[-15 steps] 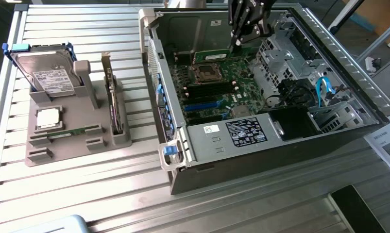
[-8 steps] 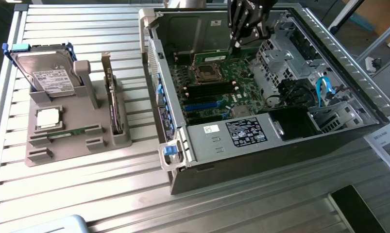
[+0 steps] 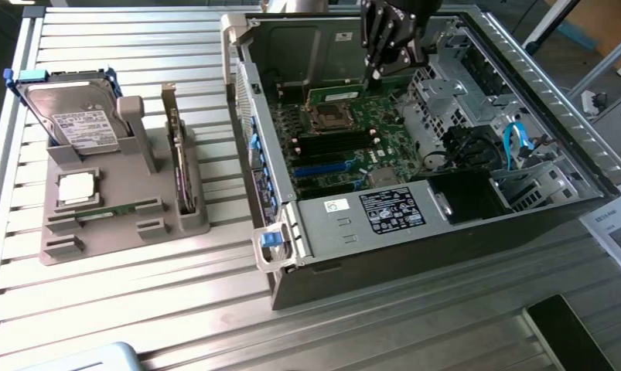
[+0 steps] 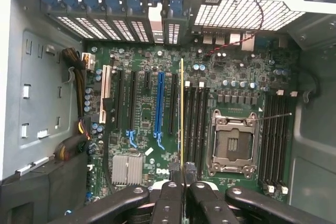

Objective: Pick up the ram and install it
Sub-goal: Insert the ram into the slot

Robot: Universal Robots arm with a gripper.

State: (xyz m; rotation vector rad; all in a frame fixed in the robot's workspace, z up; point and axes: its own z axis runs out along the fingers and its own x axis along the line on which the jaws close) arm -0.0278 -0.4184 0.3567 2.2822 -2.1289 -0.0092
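My gripper point(image 3: 378, 74) hangs inside the open computer case point(image 3: 557, 108), over the far part of the motherboard point(image 3: 336, 143). It is shut on the ram point(image 3: 336, 94), a thin green stick. In the wrist view the ram point(image 4: 181, 114) shows edge-on as a narrow yellow-green line running away from the fingers point(image 4: 167, 198) of my gripper point(image 4: 182, 181). It hovers above the board, lined up along the black memory slots point(image 4: 195, 124) beside the CPU socket point(image 4: 231, 142). Whether it touches a slot I cannot tell.
A grey holder point(image 3: 104, 232) on the exterior view's left carries a hard drive point(image 3: 73, 116), an upright card point(image 3: 176, 151), a silver chip point(image 3: 78, 187) and another green stick point(image 3: 114, 210). Case walls, drive cage point(image 3: 455, 93) and blue cables point(image 3: 511, 143) hem in the board.
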